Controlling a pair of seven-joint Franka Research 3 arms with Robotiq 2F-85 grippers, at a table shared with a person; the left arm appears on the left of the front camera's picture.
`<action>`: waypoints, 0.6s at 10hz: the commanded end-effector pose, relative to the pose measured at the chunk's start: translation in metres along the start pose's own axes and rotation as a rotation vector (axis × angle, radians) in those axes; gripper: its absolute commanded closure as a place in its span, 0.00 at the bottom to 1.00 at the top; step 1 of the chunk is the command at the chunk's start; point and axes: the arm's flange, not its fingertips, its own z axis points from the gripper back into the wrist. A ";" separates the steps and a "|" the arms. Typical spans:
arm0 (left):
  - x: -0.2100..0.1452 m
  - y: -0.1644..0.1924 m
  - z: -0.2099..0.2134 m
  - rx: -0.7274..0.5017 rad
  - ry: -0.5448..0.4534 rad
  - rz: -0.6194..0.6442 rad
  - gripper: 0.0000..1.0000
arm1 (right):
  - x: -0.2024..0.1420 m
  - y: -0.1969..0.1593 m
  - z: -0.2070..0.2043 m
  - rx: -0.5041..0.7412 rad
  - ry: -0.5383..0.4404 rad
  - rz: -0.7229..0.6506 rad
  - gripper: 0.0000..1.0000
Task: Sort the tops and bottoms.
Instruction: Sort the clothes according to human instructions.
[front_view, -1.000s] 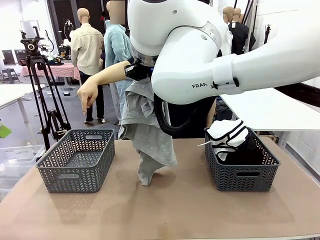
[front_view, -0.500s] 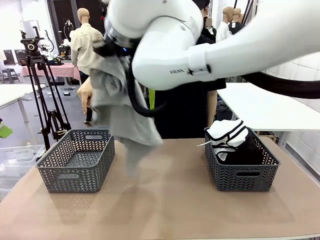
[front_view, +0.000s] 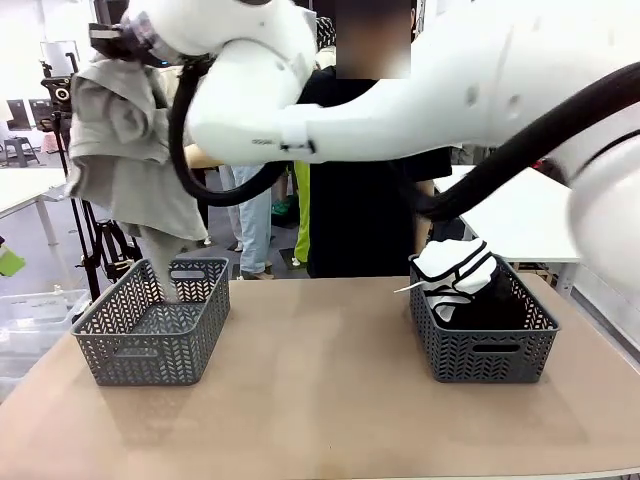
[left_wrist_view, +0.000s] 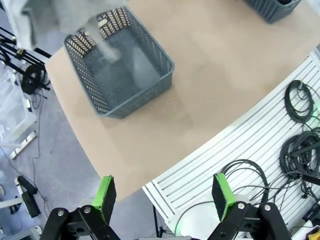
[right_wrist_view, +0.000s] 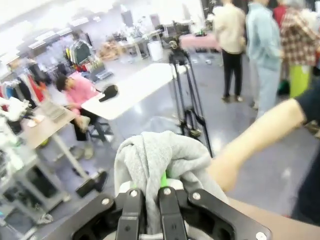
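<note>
Dangling over left basket (front_view: 150, 335) — grey garment (front_view: 125, 150), right gripper (right_wrist_view: 150, 197) clamped.

Right arm swung grey garment (front_view: 130, 160) from table centre leftward, above left basket (front_view: 150, 322).

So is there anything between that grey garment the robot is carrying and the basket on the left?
Nothing visible. The right hand holds the grey garment above the left basket, its lower end hanging at the basket's far rim. The basket looks empty inside, and the person's arm is behind, not underneath.
</note>
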 end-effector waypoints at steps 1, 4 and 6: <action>0.000 0.000 0.002 -0.004 0.008 -0.001 0.00 | 0.024 0.019 -0.067 0.104 -0.126 -0.041 1.00; 0.000 0.000 0.002 -0.004 0.008 -0.001 0.00 | -0.038 -0.026 -0.102 0.008 0.026 -0.159 1.00; 0.000 0.000 0.002 -0.004 0.008 -0.001 0.00 | -0.092 -0.052 -0.102 -0.048 0.123 -0.187 1.00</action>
